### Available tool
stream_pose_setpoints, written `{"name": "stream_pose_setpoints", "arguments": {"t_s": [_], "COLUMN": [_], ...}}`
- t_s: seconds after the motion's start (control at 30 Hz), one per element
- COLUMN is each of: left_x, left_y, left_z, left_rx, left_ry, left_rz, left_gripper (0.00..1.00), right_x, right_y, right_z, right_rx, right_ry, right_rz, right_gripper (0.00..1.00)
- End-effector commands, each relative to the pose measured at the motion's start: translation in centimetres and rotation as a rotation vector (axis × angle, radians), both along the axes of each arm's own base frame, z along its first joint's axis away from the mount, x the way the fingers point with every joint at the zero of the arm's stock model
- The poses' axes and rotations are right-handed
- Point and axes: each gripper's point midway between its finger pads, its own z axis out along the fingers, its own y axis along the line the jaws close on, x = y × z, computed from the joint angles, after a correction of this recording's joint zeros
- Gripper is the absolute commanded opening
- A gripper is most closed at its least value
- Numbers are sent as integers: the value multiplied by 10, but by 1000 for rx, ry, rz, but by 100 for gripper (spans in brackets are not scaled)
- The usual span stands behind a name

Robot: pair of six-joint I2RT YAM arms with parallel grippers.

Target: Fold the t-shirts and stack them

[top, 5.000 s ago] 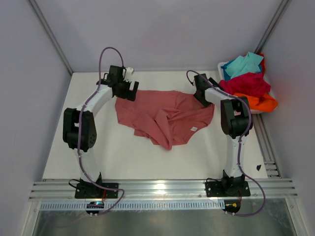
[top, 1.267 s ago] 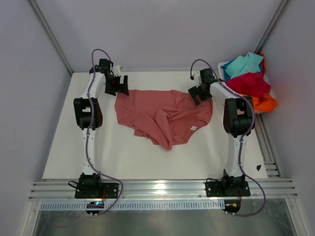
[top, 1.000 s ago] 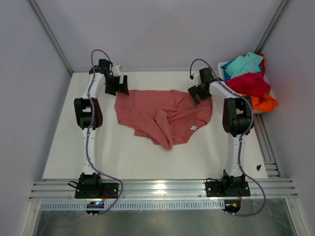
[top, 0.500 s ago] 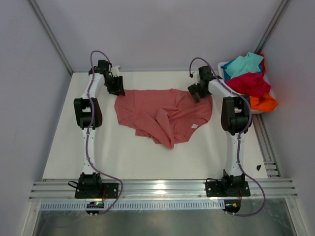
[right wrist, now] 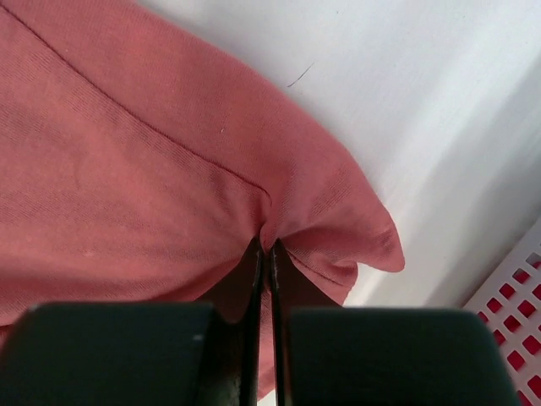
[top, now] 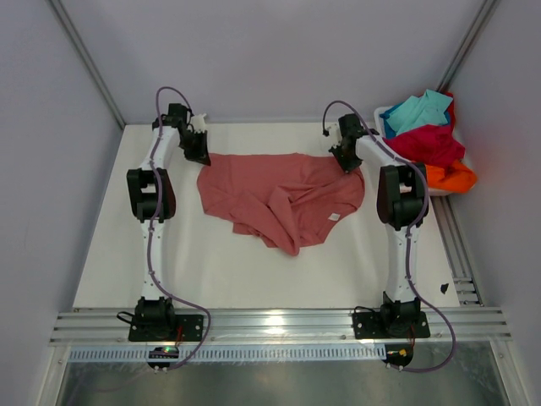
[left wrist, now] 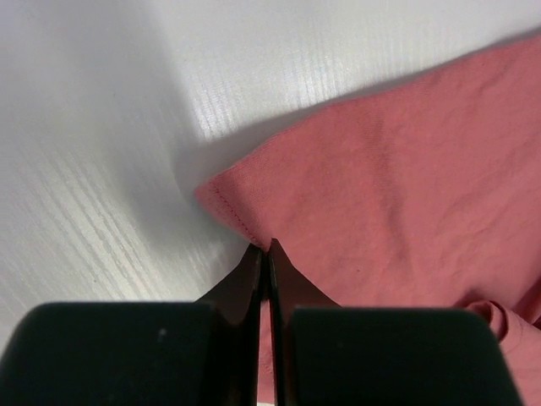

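Right, from the top camera I see the salmon-pink tee lying on the far half of the table, its long axis running left to right between my two arms. Its far edge is pulled fairly straight, and the crumpled near side sags to a point toward the arm bases. A small white label shows near its right near edge. The left gripper sits at the far-left corner of the cloth and the right gripper at the far-right corner. The turquoise tee, crimson tee and orange tee are heaped in the white tub at the far right. On the left wrist camera, the left gripper has its fingers pressed together on the stitched hem just beside the corner of the salmon-pink tee, over the table. On the right wrist camera, the right gripper is pinched tight on the salmon-pink tee, the cloth puckering at the tips, with the white tub at the lower right.
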Motion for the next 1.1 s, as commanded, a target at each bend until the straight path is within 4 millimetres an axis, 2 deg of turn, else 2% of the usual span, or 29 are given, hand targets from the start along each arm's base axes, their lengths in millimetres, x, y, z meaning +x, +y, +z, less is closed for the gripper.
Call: {"name": "stream_pose_setpoints", "arguments": {"t_s": [0.0,0.1,0.13,0.2,0.23,0.37,0.57,0.7,0.8,0.83,0.9,0.93,0.97,1.0,1.03,1.07], "left_x": [13,26,34,42,48,61,82,90,91,91,89,84,81,78,68,63], "left_y": [12,23,28,39,42,55,72,75,79,79,83,84,84,86,86,86], "left_z": [29,45,60,74,90,118,159,196,221,240,263,287,300,312,337,346], "left_rx": [54,116,139,207,221,274,325,328,336,329,340,332,324,318,304,292], "left_ry": [-88,-173,-232,-288,-337,-425,-571,-673,-732,-774,-816,-858,-880,-900,-940,-951], "left_rz": [8,13,18,37,50,117,235,265,292,301,334,350,362,381,399,407], "left_gripper": [0,0,0,0,0,0,0,0,0,0,0,0,0,0,0,0], "right_x": [-5,8,19,34,46,83,112,120,125,127,125,124,120,112,107,102], "right_y": [-3,-1,-2,-2,-5,-12,-33,-40,-44,-45,-46,-47,-47,-47,-47,-47], "right_z": [-14,-3,7,22,37,82,127,157,196,218,250,273,289,316,331,346], "right_rx": [-13,-10,-15,-26,-44,-87,-189,-218,-223,-214,-206,-191,-178,-161,-148,-134], "right_ry": [55,18,-19,-77,-129,-313,-490,-579,-669,-715,-772,-819,-847,-894,-924,-951], "right_rz": [8,26,22,30,20,-11,-99,-131,-170,-187,-205,-218,-230,-236,-244,-251], "right_gripper": [3,3,3,3,3,3,3,3,3,3,3,3,3,3,3,3]}}
